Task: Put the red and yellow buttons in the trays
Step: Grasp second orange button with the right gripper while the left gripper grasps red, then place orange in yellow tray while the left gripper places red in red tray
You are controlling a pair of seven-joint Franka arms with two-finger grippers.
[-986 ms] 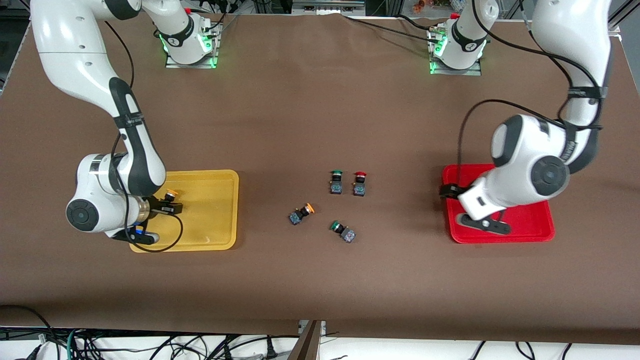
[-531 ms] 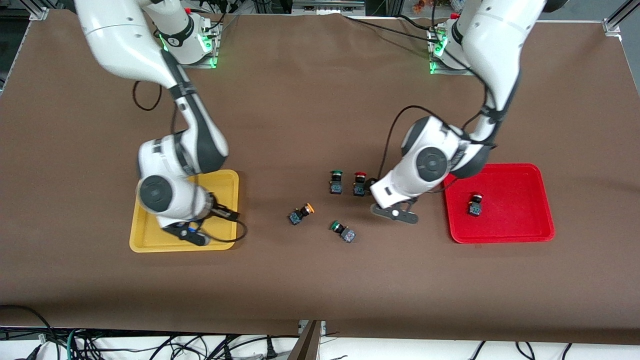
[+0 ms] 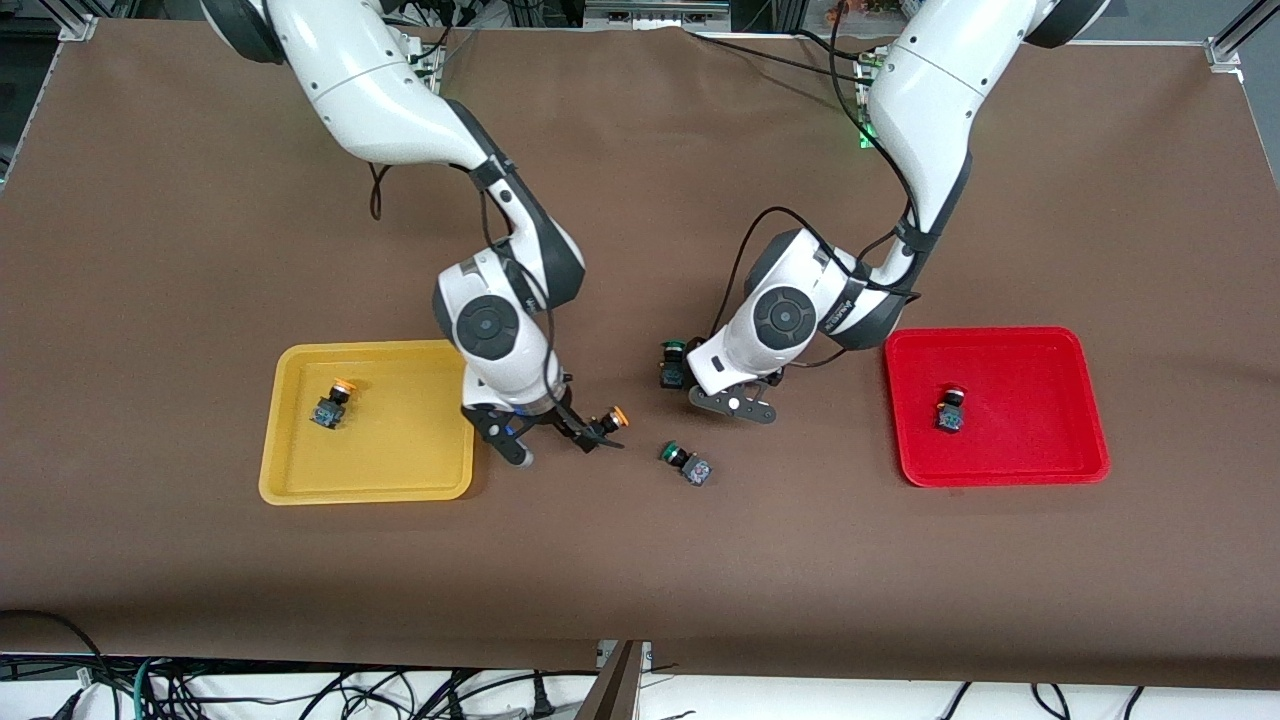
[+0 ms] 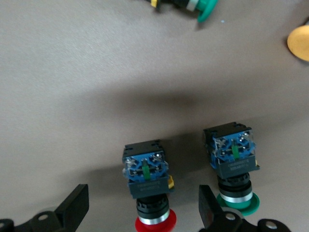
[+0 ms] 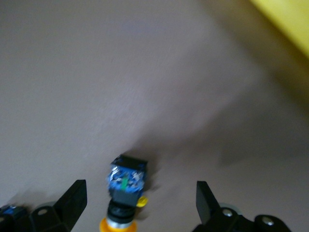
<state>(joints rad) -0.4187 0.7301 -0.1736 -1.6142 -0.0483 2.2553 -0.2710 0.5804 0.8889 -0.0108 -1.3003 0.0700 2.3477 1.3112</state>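
Observation:
The yellow tray [image 3: 400,450] holds one orange-capped button [image 3: 331,403]. The red tray [image 3: 1030,420] holds one red-capped button [image 3: 950,408]. My right gripper [image 3: 560,430] is open just above the table beside the yellow tray. The second orange button [image 3: 610,418] lies on its side between its fingers in the right wrist view [image 5: 124,191], untouched. My left gripper [image 3: 722,390] is open over the second red button [image 4: 147,183], which lies between its fingers [image 4: 72,208] and is hidden under the hand in the front view.
Two green-capped buttons are on the table. One [image 3: 672,362] lies right beside the red button [image 4: 234,164], close to one left finger. The other [image 3: 686,463] lies nearer the front camera, between the two grippers. The yellow tray's corner [image 5: 285,19] shows in the right wrist view.
Both arms left their trays and swung to the table's middle. An orange button stayed in the yellow tray, a red one in the red tray. Each gripper now straddles a loose button.

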